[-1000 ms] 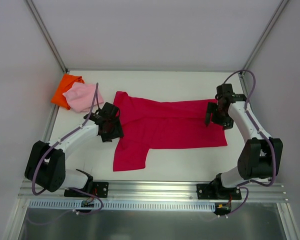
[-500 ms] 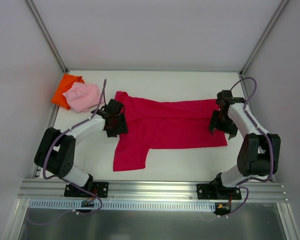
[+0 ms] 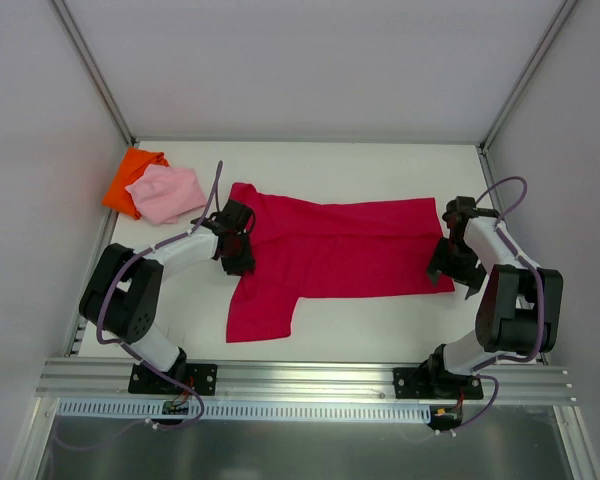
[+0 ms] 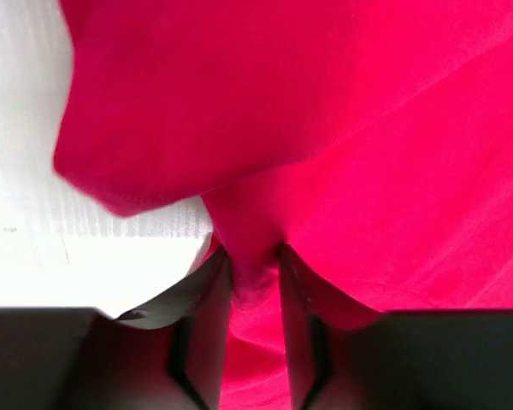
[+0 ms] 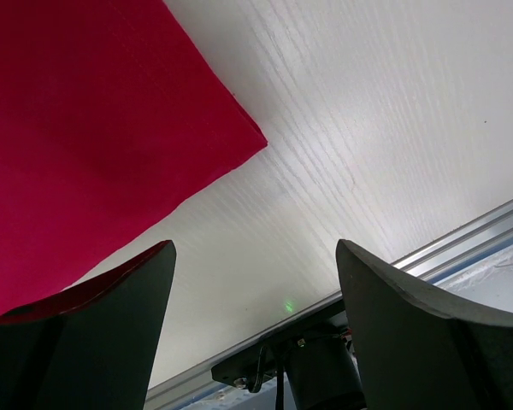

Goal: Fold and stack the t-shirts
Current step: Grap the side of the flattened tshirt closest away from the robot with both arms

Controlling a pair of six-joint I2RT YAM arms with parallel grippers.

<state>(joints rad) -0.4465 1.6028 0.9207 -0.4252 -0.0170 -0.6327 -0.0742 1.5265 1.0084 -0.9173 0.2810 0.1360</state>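
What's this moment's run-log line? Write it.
left end effector pinching crimson shirt | right end effector open near its corner | pink shirt on orange shirt

Both arms [image 3: 170, 255] [image 3: 500, 245] have white links, black joints, looping purple cables [image 3: 217, 185] and dark end effectors [image 4: 255, 256] [image 5: 254, 256].

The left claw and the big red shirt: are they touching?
Touching. The left wrist view shows the left gripper closed on the crimson t-shirt, with a fold of the cloth pinched between its jaws.
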